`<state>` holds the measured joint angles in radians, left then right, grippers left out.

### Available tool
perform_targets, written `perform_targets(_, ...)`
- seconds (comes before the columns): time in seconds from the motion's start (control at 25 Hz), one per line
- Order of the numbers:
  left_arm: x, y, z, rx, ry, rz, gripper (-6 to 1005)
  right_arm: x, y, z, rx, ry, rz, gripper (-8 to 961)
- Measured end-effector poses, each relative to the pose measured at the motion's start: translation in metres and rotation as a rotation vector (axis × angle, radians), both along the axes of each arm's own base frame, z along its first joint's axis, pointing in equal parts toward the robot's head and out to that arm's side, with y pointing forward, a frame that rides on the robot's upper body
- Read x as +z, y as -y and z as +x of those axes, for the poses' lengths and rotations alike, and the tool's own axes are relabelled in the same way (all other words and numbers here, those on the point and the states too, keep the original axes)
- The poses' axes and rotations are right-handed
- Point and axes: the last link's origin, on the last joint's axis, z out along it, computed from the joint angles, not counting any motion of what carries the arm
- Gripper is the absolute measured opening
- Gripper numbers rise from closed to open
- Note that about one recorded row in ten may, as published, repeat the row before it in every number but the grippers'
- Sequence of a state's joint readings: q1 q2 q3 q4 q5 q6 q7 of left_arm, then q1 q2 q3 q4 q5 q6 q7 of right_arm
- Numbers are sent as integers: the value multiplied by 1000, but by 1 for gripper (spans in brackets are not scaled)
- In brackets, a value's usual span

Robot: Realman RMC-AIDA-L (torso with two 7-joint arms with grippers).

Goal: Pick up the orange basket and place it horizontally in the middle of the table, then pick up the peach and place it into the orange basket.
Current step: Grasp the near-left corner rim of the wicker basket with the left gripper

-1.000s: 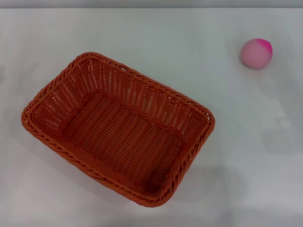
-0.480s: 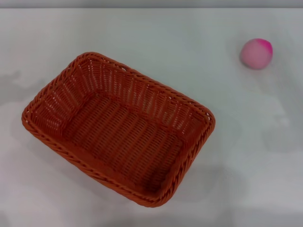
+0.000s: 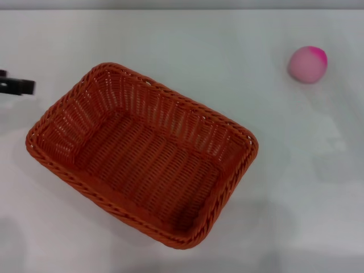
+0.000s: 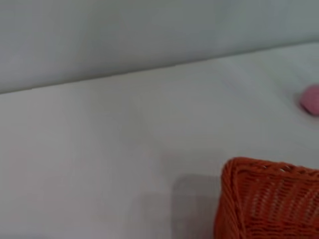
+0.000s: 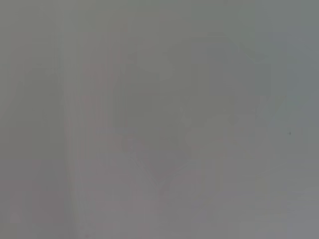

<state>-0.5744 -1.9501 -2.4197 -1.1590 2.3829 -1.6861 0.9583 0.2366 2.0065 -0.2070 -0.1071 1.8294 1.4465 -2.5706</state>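
Observation:
The orange basket (image 3: 142, 156) lies empty and turned at a slant on the white table (image 3: 199, 40), left of the middle. One of its corners (image 4: 269, 199) shows in the left wrist view. The pink peach (image 3: 307, 64) rests alone at the far right, well apart from the basket, and its edge (image 4: 312, 99) also shows in the left wrist view. A dark tip of my left gripper (image 3: 16, 86) pokes in at the left edge, level with the basket's far left corner and a short way off it. My right gripper is out of view.
The table's far edge (image 3: 182, 9) runs along the top of the head view. Bare tabletop (image 3: 307, 187) lies between the basket and the peach. The right wrist view is a plain grey blur.
A dark tip of the left gripper has come into the head view at the left edge. The basket and the peach have stayed where they were.

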Motion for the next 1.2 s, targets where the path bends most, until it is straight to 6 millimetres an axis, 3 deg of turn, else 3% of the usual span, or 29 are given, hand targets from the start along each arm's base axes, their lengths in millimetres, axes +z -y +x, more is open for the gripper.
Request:
perform_targets(0.28,-43,-10,12,-40,-54,-85,827,0,0,0,-1,-1,0,858)
perform_targets(0.72,-86,-16,8,-7,-95,-138,813,0,-2,-1,4,-1,0,857)
perform_targets(0.92,-97,-18,12,-16,-101,-155,807,-1,-5,-1,-1,-1,-4,858)
perform_targets(1.2,-96,-20,14,-25,-116,-147,798,-1,-6,-1,-6,0,-7,858)
